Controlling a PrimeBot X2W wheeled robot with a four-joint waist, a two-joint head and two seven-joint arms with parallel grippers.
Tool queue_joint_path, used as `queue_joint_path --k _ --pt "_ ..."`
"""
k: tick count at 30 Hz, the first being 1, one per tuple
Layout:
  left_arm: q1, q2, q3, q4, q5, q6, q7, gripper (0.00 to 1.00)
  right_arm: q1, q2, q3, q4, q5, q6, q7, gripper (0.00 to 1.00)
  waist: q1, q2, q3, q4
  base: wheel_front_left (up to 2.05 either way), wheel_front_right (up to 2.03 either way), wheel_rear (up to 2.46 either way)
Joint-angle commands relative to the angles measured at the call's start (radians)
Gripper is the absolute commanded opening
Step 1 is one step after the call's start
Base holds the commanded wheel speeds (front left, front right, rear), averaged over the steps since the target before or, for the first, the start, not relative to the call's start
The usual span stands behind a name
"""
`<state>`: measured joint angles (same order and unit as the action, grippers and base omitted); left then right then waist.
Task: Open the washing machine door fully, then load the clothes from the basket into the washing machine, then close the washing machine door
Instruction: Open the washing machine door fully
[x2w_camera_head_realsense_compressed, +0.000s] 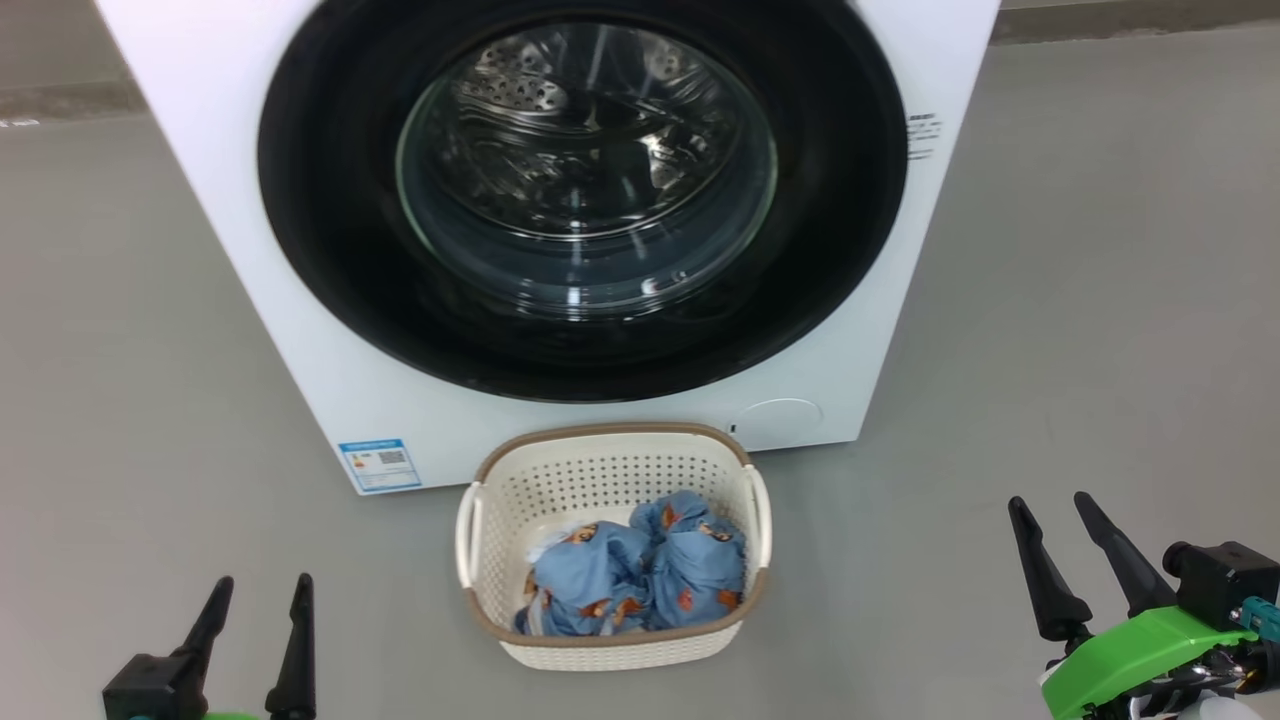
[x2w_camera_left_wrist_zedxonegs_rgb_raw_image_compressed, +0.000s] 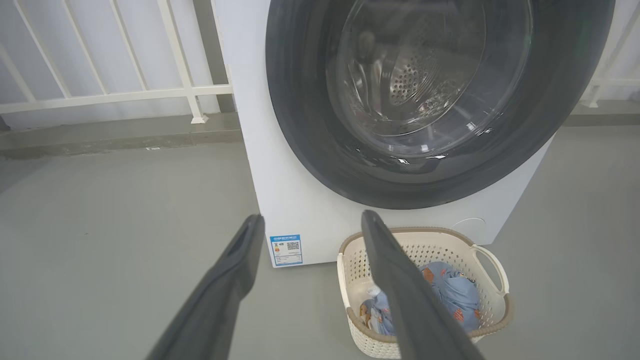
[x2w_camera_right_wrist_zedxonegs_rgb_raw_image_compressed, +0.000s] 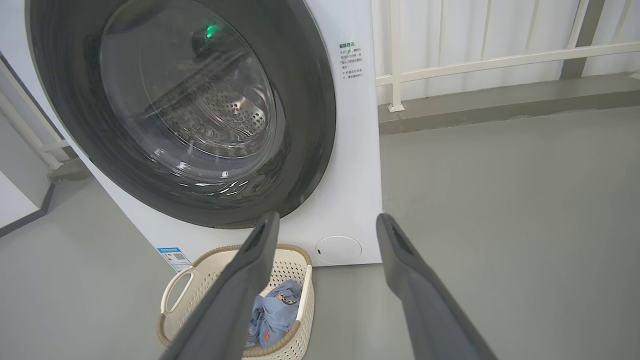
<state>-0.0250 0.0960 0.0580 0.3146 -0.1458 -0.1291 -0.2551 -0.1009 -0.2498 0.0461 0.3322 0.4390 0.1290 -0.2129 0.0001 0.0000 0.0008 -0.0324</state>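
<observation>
Here's 1 boxy white washing machine (x2w_camera_head_realsense_compressed: 200, 150), smooth-fronted, its round washing machine door (x2w_camera_head_realsense_compressed: 330, 250) shut flat: glossy black rim, bulging clear glass, perforated steel drum glinting behind. Just in front, on the matte grey floor (x2w_camera_head_realsense_compressed: 1050, 300), sits 1 cream plastic basket (x2w_camera_head_realsense_compressed: 610, 432), rounded, hole-punched walls, brown woven-look rim, 2 side handles. Inside it, the clothes (x2w_camera_head_realsense_compressed: 640, 575): crumpled soft blue fabric with orange figures, a scrap of white. The left gripper (x2w_camera_head_realsense_compressed: 262, 583) and right gripper (x2w_camera_head_realsense_compressed: 1048, 500) hover low, each with 2 tapered dark fingers spread apart, holding nothing.
</observation>
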Motion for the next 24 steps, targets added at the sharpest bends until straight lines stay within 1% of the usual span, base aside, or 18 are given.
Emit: queue_joint_path --k 1,20,24 --pt "-0.042 0.011 0.035 -0.024 0.008 -0.001 -0.007 1.0 -0.004 -0.017 0.014 -0.028 -0.013 0.002 -0.003 1.0 0.0 0.0 0.002 0.0 1.12 1.12 -2.25" --pt "-0.048 0.013 0.026 -0.022 -0.005 -0.001 -0.007 1.0 -0.01 -0.016 0.016 -0.031 -0.008 0.002 -0.001 1.0 0.0 0.0 0.014 0.002 1.23 1.23 -2.46" --pt "-0.05 0.004 0.025 -0.035 -0.045 -0.001 -0.007 1.0 -0.013 -0.015 0.017 -0.03 -0.007 0.002 -0.001 1.0 0.0 0.0 0.016 0.001 1.15 1.11 -2.26"
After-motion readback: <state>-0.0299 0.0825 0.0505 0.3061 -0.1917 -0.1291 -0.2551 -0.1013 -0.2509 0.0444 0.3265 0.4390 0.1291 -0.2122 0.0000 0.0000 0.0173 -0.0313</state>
